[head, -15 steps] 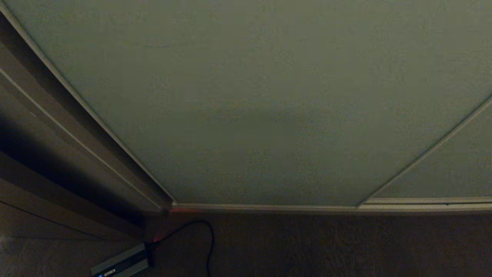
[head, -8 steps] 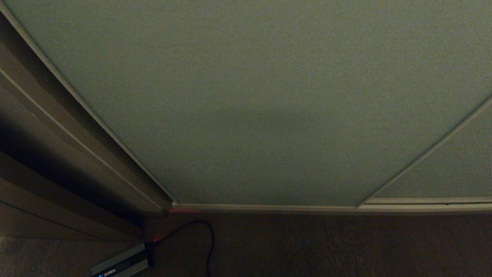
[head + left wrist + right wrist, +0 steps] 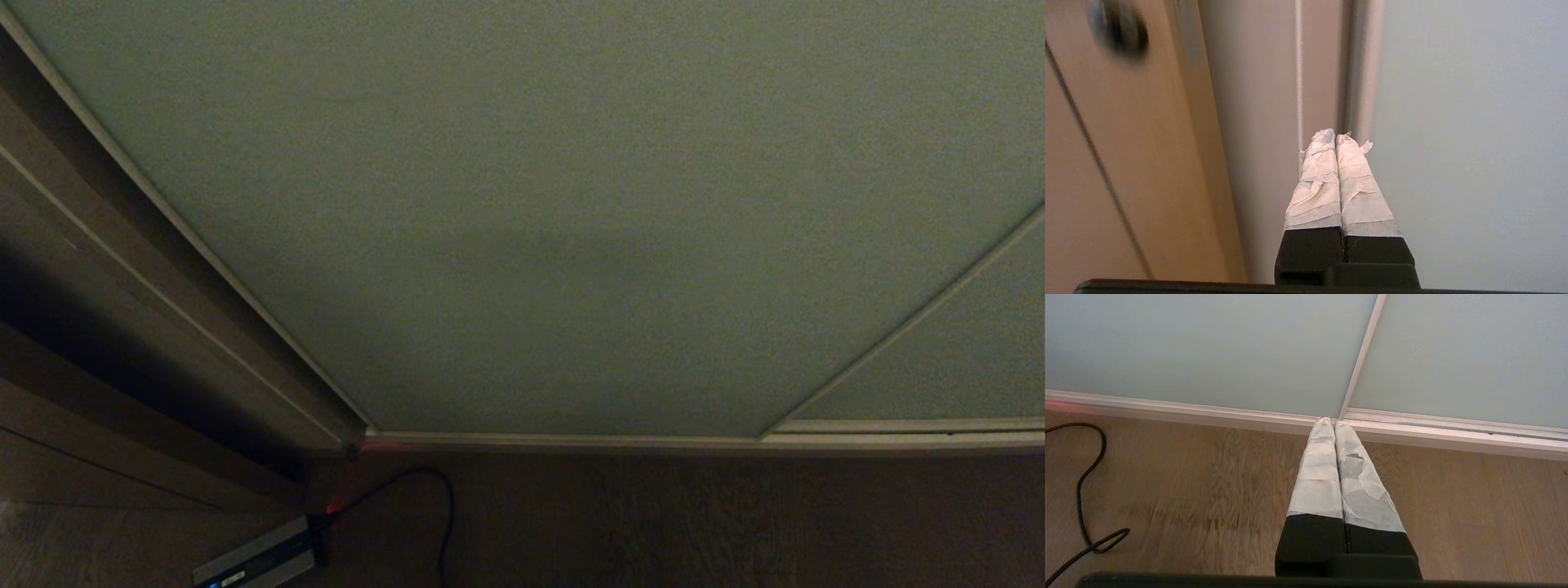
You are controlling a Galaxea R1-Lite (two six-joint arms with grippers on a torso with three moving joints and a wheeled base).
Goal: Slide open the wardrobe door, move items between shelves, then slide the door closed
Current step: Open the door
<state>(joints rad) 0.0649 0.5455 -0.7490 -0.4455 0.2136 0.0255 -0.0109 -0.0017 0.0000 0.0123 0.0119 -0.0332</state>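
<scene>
Head view gives you the starting picture: nothing of the task is done yet, and your step in hand is the opening. At the left edge of that frame run the brown wooden side boards (image 3: 122, 327), smooth and flat, with a grey box (image 3: 257, 562) and its looping black cable (image 3: 441, 523) on the wood-grain floor (image 3: 694, 523) at lower left. Filling the centre is the sliding wardrobe door (image 3: 531, 212), a broad matte grey-green panel edged by a thin pale metal frame; it sits fully across the opening, so the shelves and the toys behind it are hidden from you. At the right a slim frame strip marks where the second panel (image 3: 963, 359) begins.

Neither arm shows in that view. In the left wrist view your left tool (image 3: 1336, 136) has its taped fingers pressed together, holding nothing, and points at the door's left frame edge (image 3: 1367, 69), where the panel meets the beige side board (image 3: 1257, 102); I cannot tell whether the tips touch it. In the right wrist view the right tool (image 3: 1329, 421) is likewise closed and empty, aimed low at the ribbed floor track (image 3: 1445, 435) near the seam between the panels.

Your next move likely calls for catching that narrow left frame edge and pushing the panel rightward along its track; the matte face offers little purchase, so the edge is your hold.
</scene>
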